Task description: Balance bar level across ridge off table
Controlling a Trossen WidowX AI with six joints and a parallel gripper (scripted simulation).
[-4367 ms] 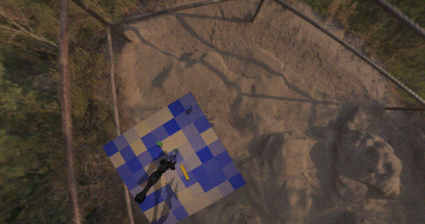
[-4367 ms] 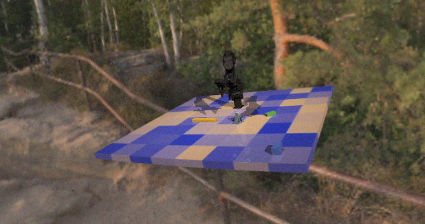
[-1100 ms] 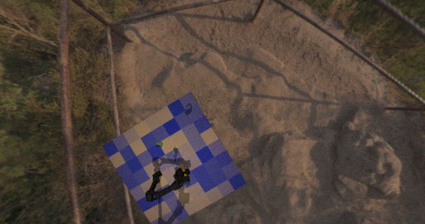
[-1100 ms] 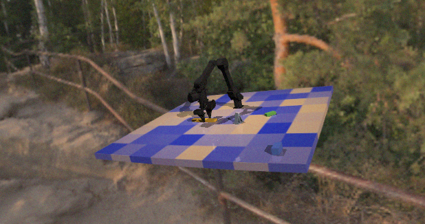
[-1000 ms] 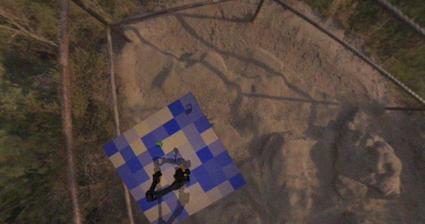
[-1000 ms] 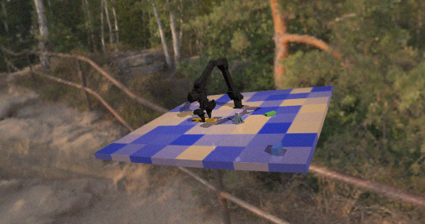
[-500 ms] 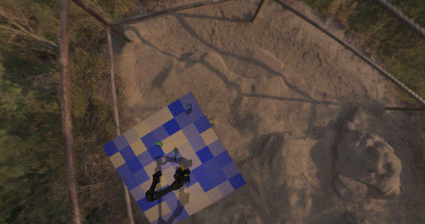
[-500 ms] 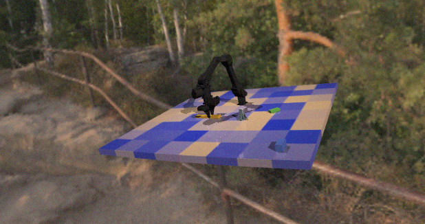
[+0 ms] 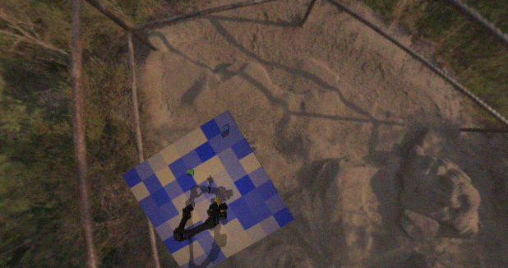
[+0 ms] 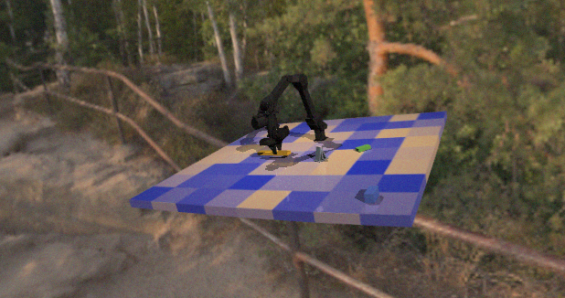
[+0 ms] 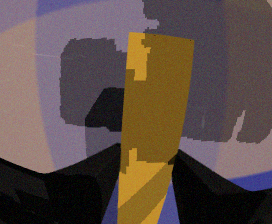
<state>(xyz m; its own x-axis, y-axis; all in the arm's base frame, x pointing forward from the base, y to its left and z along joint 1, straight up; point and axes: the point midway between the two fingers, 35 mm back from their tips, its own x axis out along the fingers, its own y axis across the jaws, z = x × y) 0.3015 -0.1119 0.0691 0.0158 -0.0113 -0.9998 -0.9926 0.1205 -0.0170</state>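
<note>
A flat yellow bar lies on the checkered table. My gripper is down over it and shut on the bar, with the dark fingers at both of its long sides in the wrist view. The ridge is a small grey-green wedge standing on the table a short way to the right of the bar in the exterior view. The bar is apart from the ridge.
A green block lies beyond the ridge to the right. A blue cube stands near the table's front right edge. The arm's base stands at the back of the table.
</note>
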